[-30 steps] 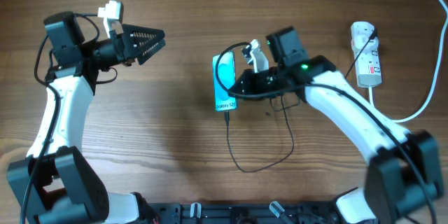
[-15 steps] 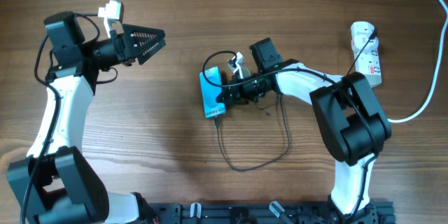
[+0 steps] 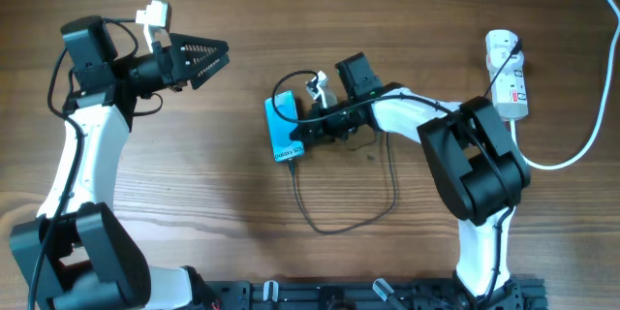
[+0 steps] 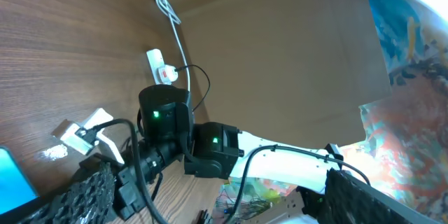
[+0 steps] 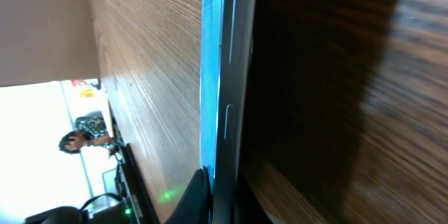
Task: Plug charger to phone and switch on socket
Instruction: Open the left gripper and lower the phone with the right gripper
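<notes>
The phone (image 3: 282, 130) lies left of centre, its blue screen up and its white strip at the near end. My right gripper (image 3: 308, 128) is shut on the phone's right edge. In the right wrist view the phone (image 5: 227, 77) shows edge-on, pinched at the gripper (image 5: 220, 203). The charger (image 3: 334, 230), a thin black cable, leaves the phone's near end, loops toward me and rises under the right arm. The socket (image 3: 509, 77) lies at the far right. My left gripper (image 3: 208, 58) hovers open and empty at the left, its fingers (image 4: 84, 196) wide apart.
A thick white cord (image 3: 581, 145) curves from the socket along the right edge of the table. The right arm (image 3: 426, 116) stretches across the middle. From the left wrist, the socket (image 4: 159, 66) appears far off, behind the right arm (image 4: 168, 126).
My right gripper has lowered the phone to the table, a little leftward, tilting it slightly. The cable loop followed it. The left arm has not moved.
</notes>
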Robot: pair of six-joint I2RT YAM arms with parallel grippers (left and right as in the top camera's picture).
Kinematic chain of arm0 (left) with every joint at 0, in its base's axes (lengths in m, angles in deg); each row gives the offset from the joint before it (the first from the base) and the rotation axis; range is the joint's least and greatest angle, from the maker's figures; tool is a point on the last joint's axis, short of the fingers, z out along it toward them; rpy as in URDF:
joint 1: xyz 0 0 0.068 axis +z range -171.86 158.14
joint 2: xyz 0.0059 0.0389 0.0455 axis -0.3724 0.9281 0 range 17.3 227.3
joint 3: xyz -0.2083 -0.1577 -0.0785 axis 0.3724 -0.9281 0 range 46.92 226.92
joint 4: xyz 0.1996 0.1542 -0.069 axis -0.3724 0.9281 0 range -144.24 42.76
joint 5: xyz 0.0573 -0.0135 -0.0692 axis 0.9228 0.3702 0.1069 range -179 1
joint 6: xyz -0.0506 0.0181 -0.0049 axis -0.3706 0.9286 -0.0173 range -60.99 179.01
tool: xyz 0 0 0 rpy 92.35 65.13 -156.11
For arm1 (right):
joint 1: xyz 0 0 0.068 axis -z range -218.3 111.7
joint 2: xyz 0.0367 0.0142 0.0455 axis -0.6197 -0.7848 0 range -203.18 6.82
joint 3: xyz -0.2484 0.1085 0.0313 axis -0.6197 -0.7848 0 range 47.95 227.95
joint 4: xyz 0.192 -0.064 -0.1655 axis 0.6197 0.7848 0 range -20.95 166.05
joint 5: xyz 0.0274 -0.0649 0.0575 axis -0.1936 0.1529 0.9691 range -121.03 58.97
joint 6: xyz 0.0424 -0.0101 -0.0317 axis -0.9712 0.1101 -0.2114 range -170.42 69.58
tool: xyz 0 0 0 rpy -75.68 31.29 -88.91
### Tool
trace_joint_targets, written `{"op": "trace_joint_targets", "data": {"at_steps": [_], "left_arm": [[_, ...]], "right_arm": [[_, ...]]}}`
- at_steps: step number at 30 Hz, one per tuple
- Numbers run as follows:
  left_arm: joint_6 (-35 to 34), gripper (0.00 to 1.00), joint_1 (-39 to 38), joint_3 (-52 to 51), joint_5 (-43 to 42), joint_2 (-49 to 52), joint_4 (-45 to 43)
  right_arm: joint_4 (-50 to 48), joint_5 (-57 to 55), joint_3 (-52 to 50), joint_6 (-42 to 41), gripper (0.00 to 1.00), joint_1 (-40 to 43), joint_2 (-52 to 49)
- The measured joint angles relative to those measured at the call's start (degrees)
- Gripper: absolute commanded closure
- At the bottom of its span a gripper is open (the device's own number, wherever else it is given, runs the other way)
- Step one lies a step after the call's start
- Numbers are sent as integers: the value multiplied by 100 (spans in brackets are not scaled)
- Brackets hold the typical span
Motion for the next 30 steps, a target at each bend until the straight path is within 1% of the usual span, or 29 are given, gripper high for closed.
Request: {"op": "trace_joint_targets", "data": {"at_steps": [1,6,9,14,15,17,20,28,29,30], "left_arm": [[0,0,0,0,0,0,-2],[0,0,0,0,0,0,-2],[0,0,0,0,0,0,-2],[0,0,0,0,0,0,-2],[0,0,0,0,0,0,-2],[0,0,0,0,2,0,0],[0,0,0,0,0,0,-2],[0,0,0,0,2,0,0],[0,0,0,0,2,0,-2],[0,0,0,0,2,0,-2]], "right_arm": [[4,-79,26,-13,92,-68,2],[4,-428,74,-57,91,-310,13],[22,-481,74,-57,88,-323,13],[46,-616,72,-59,87,-345,13],[46,-623,72,-57,83,-348,13],[52,-686,72,-66,83,-361,13],[68,-745,72,-57,79,-374,17],[177,-1005,118,-278,63,-459,120],[181,-1016,127,-299,57,-468,127],[181,-1021,129,-319,53,-470,133]]}}
